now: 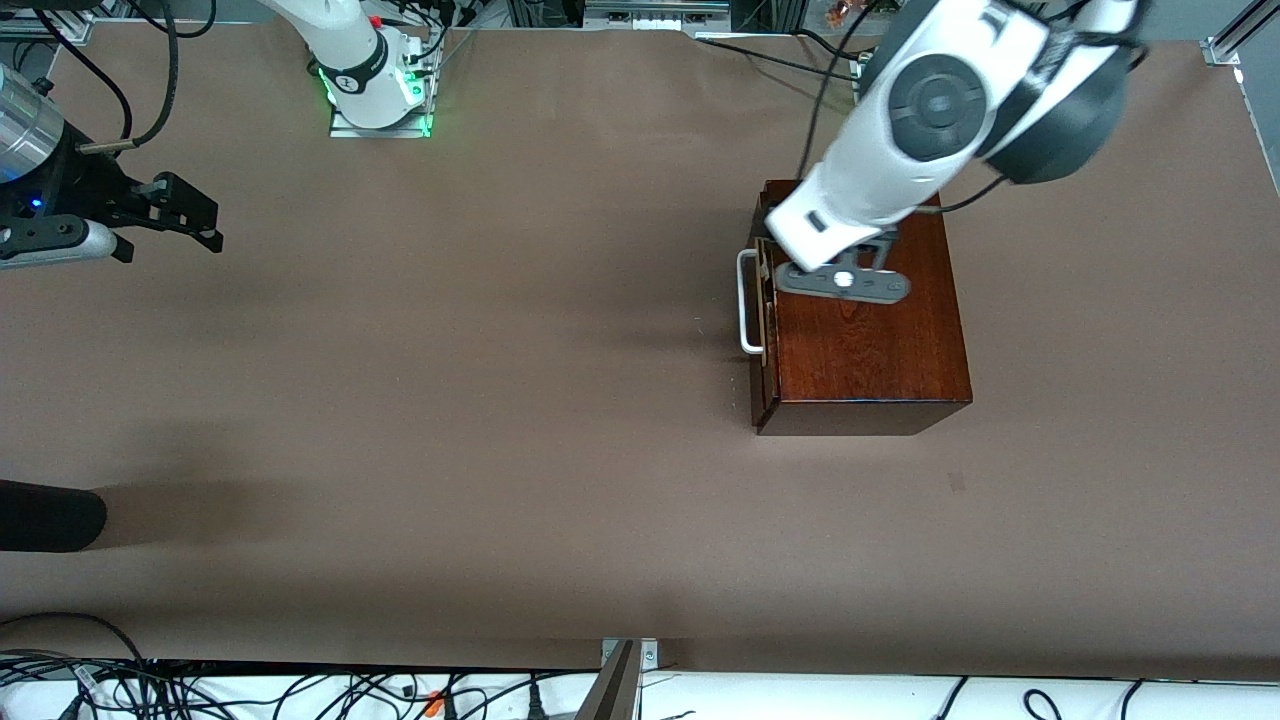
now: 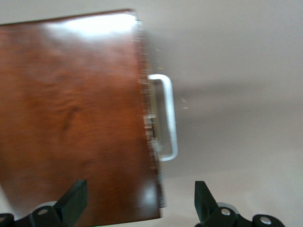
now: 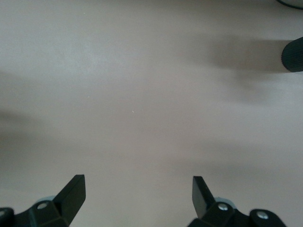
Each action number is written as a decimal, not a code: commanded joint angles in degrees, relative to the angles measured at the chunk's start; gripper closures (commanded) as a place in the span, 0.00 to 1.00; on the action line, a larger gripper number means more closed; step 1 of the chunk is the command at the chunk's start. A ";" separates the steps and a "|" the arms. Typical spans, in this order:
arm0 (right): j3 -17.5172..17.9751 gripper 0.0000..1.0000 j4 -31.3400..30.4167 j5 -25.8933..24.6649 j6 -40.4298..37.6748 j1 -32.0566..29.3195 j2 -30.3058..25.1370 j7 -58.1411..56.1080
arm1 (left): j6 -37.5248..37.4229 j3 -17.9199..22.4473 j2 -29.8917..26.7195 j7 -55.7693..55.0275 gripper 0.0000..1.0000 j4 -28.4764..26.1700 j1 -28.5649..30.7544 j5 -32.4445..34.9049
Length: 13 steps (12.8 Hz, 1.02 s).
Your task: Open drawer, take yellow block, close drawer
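Box (image 1: 870, 340): glossy reddish-brown wood, in the right half of the front view, a little above mid-height; it stands on the table (image 1: 500, 400) toward the left arm's end.
Drawer (image 1: 760, 310): its front faces the right arm's end of the table; it looks shut or nearly so, with only a thin seam showing against the box in the front view.
Handle (image 1: 745, 302): white U-shaped bar on the drawer front, centre-right in the front view; in the left wrist view it shows just right of centre, beside the box edge.
Yellow block: not visible in any view.
Left gripper (image 2: 139, 203): hangs over the box top near the handle edge, jaws spread wide with nothing between them; one finger (image 2: 75, 196) shows over the wood, the other over the table past the drawer front.
Right gripper (image 1: 190, 215): at the upper left of the front view, over bare table well apart from the box; jaws spread wide, holding nothing; this arm waits.
Dark rounded object (image 1: 50, 515): at the left edge of the front view, below mid-height; I cannot tell what it is.
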 commanded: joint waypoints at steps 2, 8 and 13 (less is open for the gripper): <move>0.19 0.00 1.07 0.75 -0.33 -0.49 0.34 0.20 | 1.45 0.37 6.99 -6.73 0.00 5.02 -7.64 3.73; 0.19 0.00 1.07 0.75 -0.42 -0.49 0.34 0.20 | 3.65 0.29 13.32 -15.44 0.00 4.23 -13.37 16.84; 0.19 0.00 1.07 0.75 -0.34 -0.49 0.34 0.20 | 9.09 0.29 13.94 -18.87 0.00 -1.39 -13.28 18.08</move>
